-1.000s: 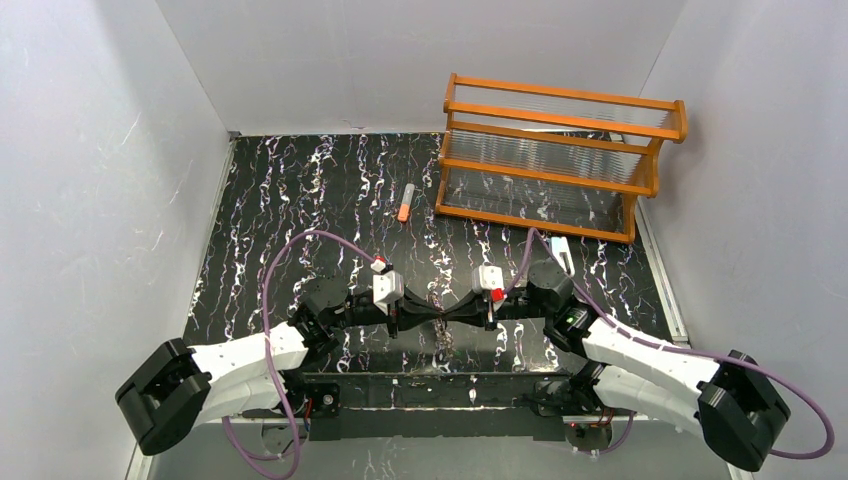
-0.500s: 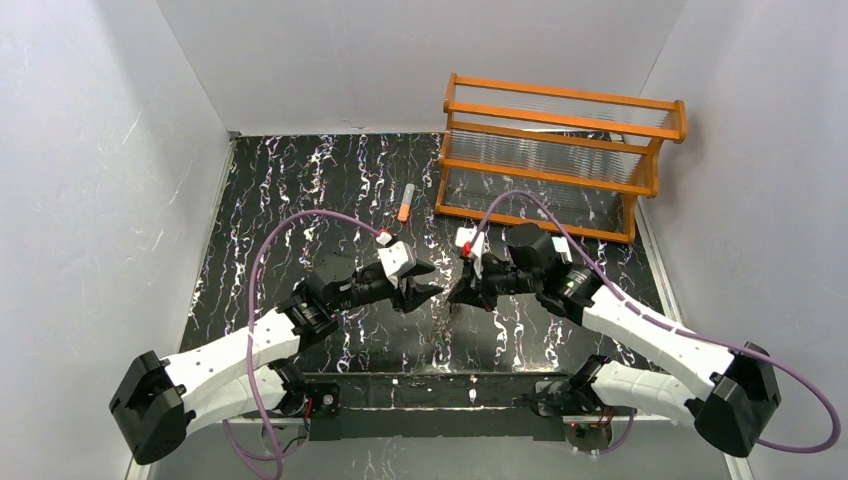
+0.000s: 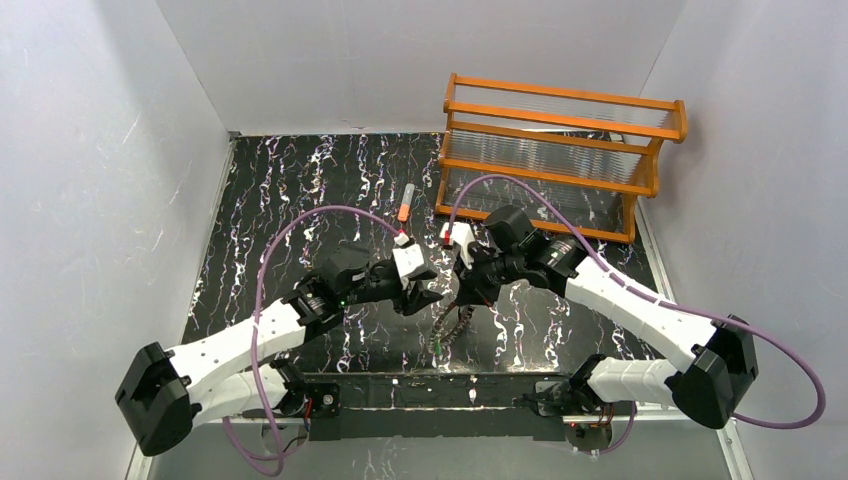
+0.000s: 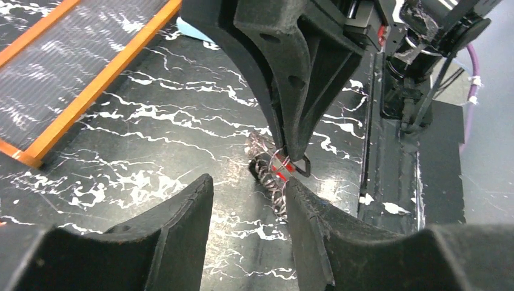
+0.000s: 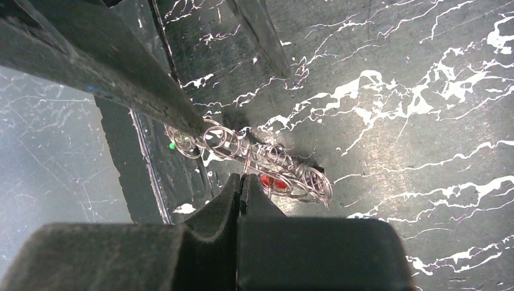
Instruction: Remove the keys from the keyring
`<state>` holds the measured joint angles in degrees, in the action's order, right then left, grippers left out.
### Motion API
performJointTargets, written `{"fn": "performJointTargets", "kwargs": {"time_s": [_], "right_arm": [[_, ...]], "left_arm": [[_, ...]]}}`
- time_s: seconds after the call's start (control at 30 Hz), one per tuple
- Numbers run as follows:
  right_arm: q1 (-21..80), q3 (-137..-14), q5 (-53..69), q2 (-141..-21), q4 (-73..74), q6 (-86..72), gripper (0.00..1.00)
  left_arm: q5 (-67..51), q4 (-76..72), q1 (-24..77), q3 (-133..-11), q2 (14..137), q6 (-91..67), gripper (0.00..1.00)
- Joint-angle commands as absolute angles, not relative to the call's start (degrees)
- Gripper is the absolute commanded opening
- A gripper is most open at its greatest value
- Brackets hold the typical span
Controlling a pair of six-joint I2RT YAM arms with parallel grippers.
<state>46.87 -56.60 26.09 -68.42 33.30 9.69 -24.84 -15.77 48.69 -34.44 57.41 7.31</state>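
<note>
right claw (image 5: 242,179) pinches coiled silvery wire keyring (image 5: 306,177); tiny red key (image 5: 274,182) inside.

Seen from above, a tabletop (image 3: 300,200) of glossy black with white marble-like veining fills the middle of the view. Plain white walls close it in on three sides: one at 9 o'clock (image 3: 100,150), one at 12 o'clock (image 3: 400,60) and one at 3 o'clock (image 3: 760,150), each faintly scuffed. A pale strip (image 3: 213,235) edges the tabletop along its 9 o'clock side. An orange wooden rack (image 3: 550,150) with clear ribbed panels stands on the tabletop at 1 o'clock, close to the corner. The light is soft and even, with only faint shadows.
</note>
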Motion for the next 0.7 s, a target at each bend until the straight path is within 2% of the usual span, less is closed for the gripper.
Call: {"fn": "performJointTargets", "kwargs": {"time_s": [0.0, 0.23, 0.53, 0.67], "right_arm": [[46.8, -61.4, 28.5, -69.4, 36.2, 13.0, 0.01], [46.8, -62.8, 30.4, -70.5, 37.6, 15.9, 0.01], [46.8, -63.0, 32.4, -71.1, 38.8, 17.9, 0.01], [46.9, -62.8, 33.2, -71.2, 38.6, 18.4, 0.01]], "left_arm": [[-32.2, -15.8, 48.1, -37.1, 60.1, 8.7, 0.46], [-41.8, -19.1, 47.5, -38.4, 66.3, 7.5, 0.44], [-46.0, -21.5, 47.1, -39.7, 70.3, 5.3, 0.36], [-46.4, -23.5, 47.0, -39.7, 71.6, 3.2, 0.23]]}}
